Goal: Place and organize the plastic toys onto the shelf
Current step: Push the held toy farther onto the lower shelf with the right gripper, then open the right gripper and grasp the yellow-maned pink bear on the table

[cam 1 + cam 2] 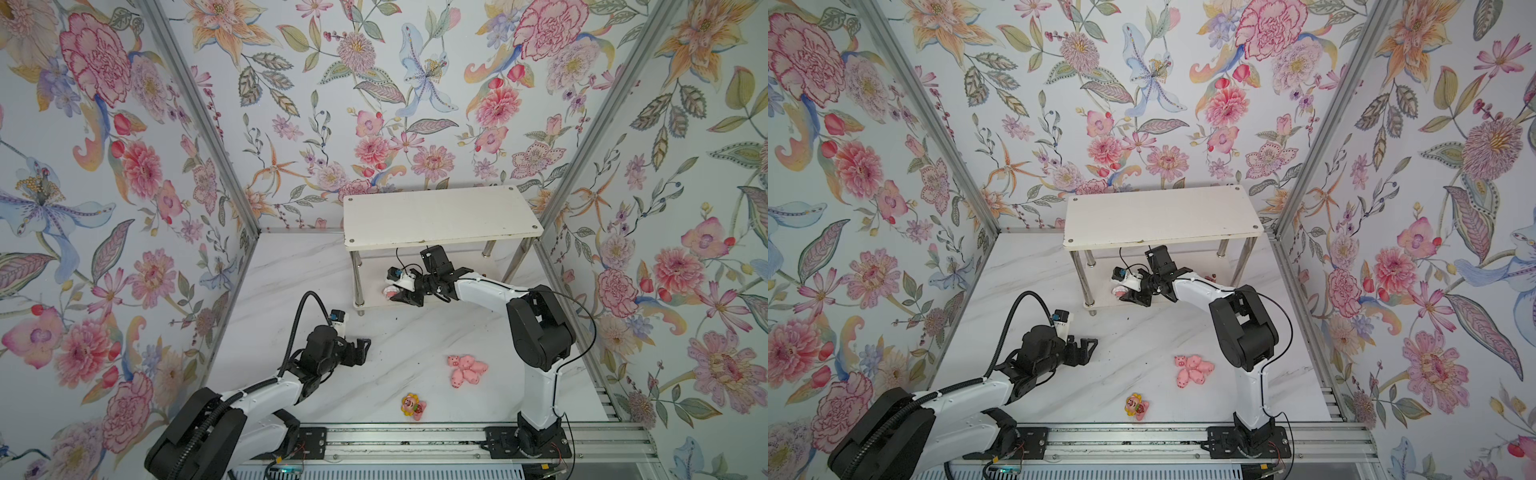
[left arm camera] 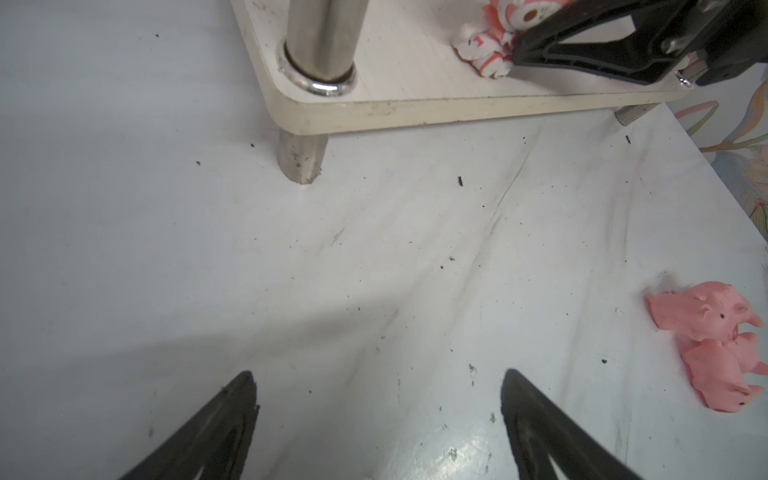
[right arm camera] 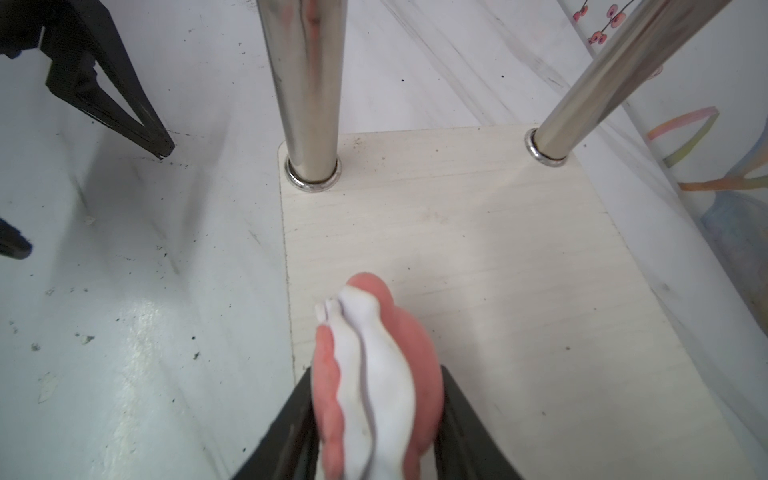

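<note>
Over the matte white shelf board (image 3: 478,232), right gripper (image 3: 376,380) opens around a smooth white-pink toy (image 3: 370,332) (lumpy, rounded); left gripper (image 2: 379,374) gapes empty.

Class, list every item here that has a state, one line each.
left gripper: open, empty
right gripper: opening around white-pink toy over lower shelf board
pink pigs: heaped on table
sunflower toy: lying on table
shelf: top board bare

We note white shells and black joints on left arm (image 1: 266,395) and right arm (image 1: 484,291), black wedge fingers (image 2: 220,428) on left hand (image 2: 379,374) and right hand (image 3: 376,374), a ribbed black hose (image 1: 309,293) along the left.
</note>
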{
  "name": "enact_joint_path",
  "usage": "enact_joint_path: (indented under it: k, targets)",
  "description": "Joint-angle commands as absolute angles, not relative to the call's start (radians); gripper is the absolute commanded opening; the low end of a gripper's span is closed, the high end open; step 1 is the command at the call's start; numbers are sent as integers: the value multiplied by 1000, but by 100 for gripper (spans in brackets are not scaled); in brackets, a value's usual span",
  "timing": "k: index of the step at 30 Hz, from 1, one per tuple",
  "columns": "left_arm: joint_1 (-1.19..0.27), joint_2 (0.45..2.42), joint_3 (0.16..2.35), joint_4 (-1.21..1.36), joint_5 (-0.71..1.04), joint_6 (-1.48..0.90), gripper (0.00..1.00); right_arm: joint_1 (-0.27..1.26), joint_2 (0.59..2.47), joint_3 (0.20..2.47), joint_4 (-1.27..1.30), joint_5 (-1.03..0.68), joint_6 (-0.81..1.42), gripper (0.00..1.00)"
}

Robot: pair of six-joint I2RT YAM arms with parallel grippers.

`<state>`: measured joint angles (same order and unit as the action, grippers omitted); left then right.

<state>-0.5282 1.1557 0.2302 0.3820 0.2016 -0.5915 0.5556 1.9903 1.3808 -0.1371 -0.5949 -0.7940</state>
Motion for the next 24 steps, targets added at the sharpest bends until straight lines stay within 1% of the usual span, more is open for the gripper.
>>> enact_joint_path:
  k: [1, 3, 9, 14, 16, 18, 24]
  targets:
    - [-517, 1171, 256, 387, 189, -588, 94, 557, 2014, 1388, -180, -604, -810, 48]
    - [-519, 1172, 255, 388, 190, -591, 94, 555, 2010, 1388, -177, -602, -805, 56]
    - [-519, 1160, 248, 388, 189, -589, 94, 548, 1989, 1376, -140, -590, -770, 64]
    - [-518, 1148, 238, 393, 192, -586, 94, 534, 1951, 1345, -83, -583, -703, 68]
    - [-518, 1140, 231, 396, 192, -584, 96, 530, 1920, 1312, -43, -576, -665, 69]
    - [-517, 1127, 223, 403, 191, -582, 99, 527, 1883, 1267, 10, -558, -626, 70]
    - [-518, 1073, 202, 390, 193, -564, 99, 523, 1751, 1096, 180, -511, -518, 76]
